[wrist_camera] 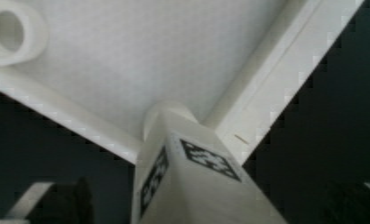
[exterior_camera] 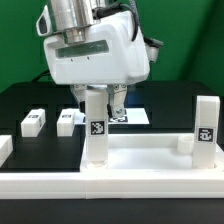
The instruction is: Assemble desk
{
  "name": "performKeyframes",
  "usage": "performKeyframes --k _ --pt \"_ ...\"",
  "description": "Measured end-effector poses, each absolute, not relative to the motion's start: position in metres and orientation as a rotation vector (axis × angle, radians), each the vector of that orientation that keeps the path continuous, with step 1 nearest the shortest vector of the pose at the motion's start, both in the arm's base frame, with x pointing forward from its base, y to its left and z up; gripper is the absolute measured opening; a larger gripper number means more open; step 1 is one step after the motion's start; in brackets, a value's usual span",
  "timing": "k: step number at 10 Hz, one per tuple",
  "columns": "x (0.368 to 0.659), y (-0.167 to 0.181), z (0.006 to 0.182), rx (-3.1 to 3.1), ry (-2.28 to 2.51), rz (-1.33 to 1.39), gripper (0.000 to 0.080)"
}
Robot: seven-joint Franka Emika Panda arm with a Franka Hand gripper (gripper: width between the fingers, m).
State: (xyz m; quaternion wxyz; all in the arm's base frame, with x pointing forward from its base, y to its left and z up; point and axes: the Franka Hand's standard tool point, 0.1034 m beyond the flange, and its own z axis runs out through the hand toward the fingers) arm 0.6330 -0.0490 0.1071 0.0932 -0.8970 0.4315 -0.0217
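The desk panel (exterior_camera: 140, 160) lies flat at the front, white, with a raised rim. My gripper (exterior_camera: 100, 98) is open over a white tagged leg (exterior_camera: 96, 130) that stands upright at the panel's corner on the exterior view's left. In the wrist view the same leg (wrist_camera: 191, 165) reaches from my gripper (wrist_camera: 196, 215) down to the panel's rimmed corner (wrist_camera: 253, 110); my fingertips are apart on either side of it. A round socket (wrist_camera: 8, 35) shows in another corner. A second leg (exterior_camera: 205, 130) stands upright at the panel's corner on the exterior view's right.
Two loose legs (exterior_camera: 32, 122) (exterior_camera: 67, 121) lie on the black table behind the panel, with another white piece (exterior_camera: 4, 147) at the far edge on the exterior view's left. The marker board (exterior_camera: 135, 116) lies behind my gripper. A low white stub (exterior_camera: 185, 143) sits near the second standing leg.
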Motion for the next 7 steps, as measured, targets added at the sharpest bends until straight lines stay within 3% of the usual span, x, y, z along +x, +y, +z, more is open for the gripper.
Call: performKeyframes --k 4,6,7 --pt "0.641 -0.049 0.119 -3.019 0.251 -0.138 0.0649" --pt "0.640 -0.050 0.116 -3.001 0.383 -0.126 0.0386" --pt "0.640 -0.051 0.116 -3.000 0.388 -0.126 0.0386"
